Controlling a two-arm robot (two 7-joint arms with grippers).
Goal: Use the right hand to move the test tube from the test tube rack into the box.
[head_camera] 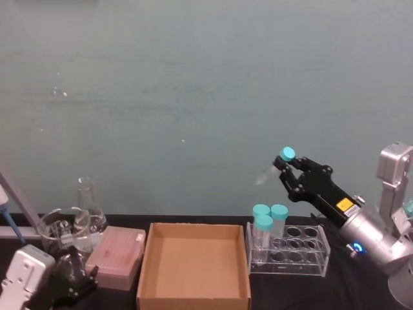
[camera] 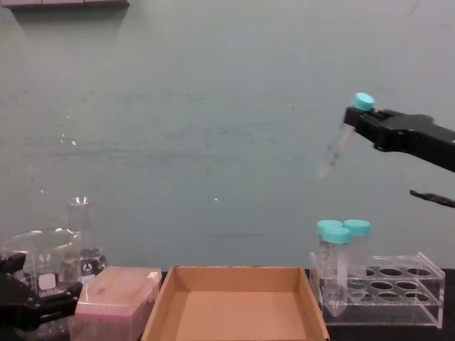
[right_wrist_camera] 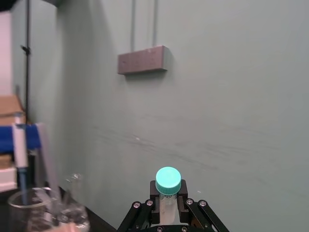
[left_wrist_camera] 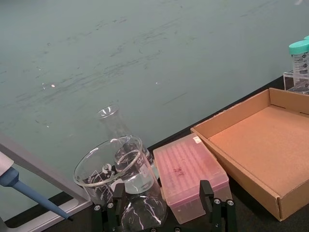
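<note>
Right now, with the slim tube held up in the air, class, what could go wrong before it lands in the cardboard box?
1. The right gripper pinches the test tube only near its cap, and it hangs tilted; it might slip or swing.
2. Three wider tubes stand at the end of the rack beside the box; a low carry could knock them.

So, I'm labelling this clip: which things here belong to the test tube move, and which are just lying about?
In the job: right gripper, shut on the test tube above the test tube rack; cardboard box.
Lying about: three wider tubes in the rack, pink lidded box, beaker, flask, pipette; left gripper parked open at the lower left.
</note>
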